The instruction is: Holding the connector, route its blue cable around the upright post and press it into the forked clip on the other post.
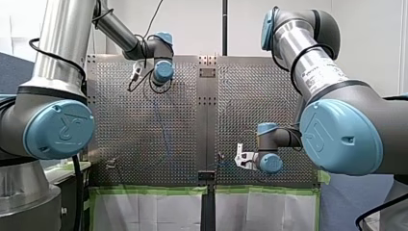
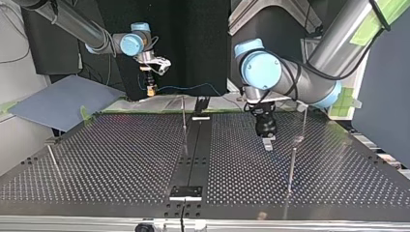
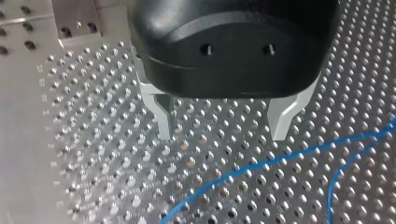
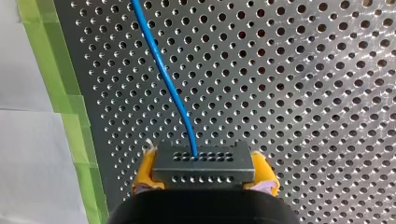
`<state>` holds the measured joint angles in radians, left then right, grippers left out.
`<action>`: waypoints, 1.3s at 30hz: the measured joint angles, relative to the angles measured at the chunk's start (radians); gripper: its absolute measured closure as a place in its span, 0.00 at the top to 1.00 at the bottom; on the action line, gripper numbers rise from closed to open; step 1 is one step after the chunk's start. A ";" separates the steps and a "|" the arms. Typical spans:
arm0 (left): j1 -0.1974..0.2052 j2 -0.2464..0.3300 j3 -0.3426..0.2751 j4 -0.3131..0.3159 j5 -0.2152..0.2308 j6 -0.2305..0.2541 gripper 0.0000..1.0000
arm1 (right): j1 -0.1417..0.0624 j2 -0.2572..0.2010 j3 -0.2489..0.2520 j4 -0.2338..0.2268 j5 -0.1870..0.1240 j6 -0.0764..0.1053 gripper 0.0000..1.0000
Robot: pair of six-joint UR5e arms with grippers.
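Over the perforated table [image 4: 289,70], my right gripper [image 4: 204,171] clamps the connector [image 4: 204,161]; my left gripper [image 3: 222,133] gapes empty. From the connector, keep the blue cable [image 4: 163,79] taut around the post [image 2: 184,123].

Black connector [image 4: 203,163], rows of small holes, clamped in my right gripper [image 4: 203,176]; thin blue cable [image 4: 163,79] leaves it, curving away.

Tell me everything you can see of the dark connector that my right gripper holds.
The dark grey rectangular connector looks like plastic, with two rows of small holes across it. A thin blue cable leaves one row near its middle and runs ahead over the perforated metal table. My right gripper is shut on the connector, one yellow pad against each short end, so it sits level between them.
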<state>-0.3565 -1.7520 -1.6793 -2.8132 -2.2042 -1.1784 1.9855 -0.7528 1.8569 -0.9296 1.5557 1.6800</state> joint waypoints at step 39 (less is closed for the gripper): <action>0.121 -0.076 0.038 0.037 0.029 0.183 1.00 | -0.004 0.000 0.000 -0.022 0.000 0.003 0.00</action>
<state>-0.2353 -1.8275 -1.6413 -2.7766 -2.1755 -0.9953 1.9817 -0.7527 1.8570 -0.9511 1.5556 1.6833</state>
